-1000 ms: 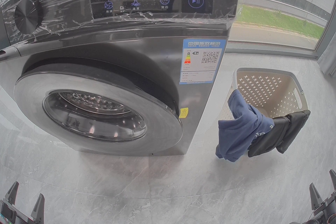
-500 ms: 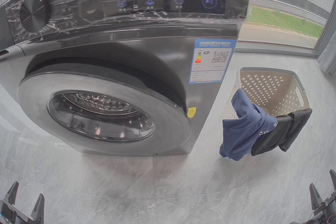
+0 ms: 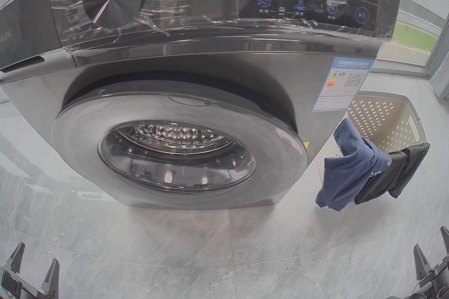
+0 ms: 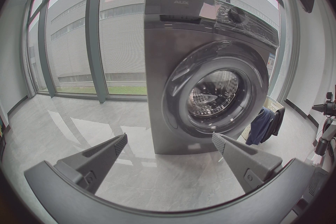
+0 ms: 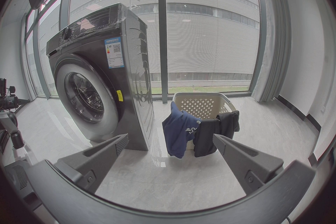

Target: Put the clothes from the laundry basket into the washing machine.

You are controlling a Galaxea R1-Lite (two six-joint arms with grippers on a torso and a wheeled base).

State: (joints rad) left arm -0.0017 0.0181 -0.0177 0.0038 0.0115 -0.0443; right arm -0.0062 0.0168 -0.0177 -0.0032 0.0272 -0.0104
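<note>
The dark grey washing machine (image 3: 187, 80) stands in front of me with its round glass door (image 3: 177, 157) closed. To its right sits a beige laundry basket (image 3: 402, 98). A blue garment (image 3: 351, 169) and a black garment (image 3: 393, 174) hang over the basket's near rim. My left gripper (image 3: 35, 260) is low at the near left, open and empty. My right gripper (image 3: 430, 244) is low at the near right, open and empty, well short of the basket. The left wrist view has its gripper (image 4: 169, 137) facing the door (image 4: 213, 95). The right gripper (image 5: 170, 138) faces the basket (image 5: 204, 98).
Glossy grey tile floor (image 3: 224, 248) lies open between me and the machine. Floor-to-ceiling windows (image 5: 210, 25) run behind the machine and basket. A grey curtain (image 5: 273, 42) hangs to the right of the basket.
The whole head picture has shifted: the machine and basket now sit further right in view, so the camera moved. Both grippers hold the same low spots, open.
</note>
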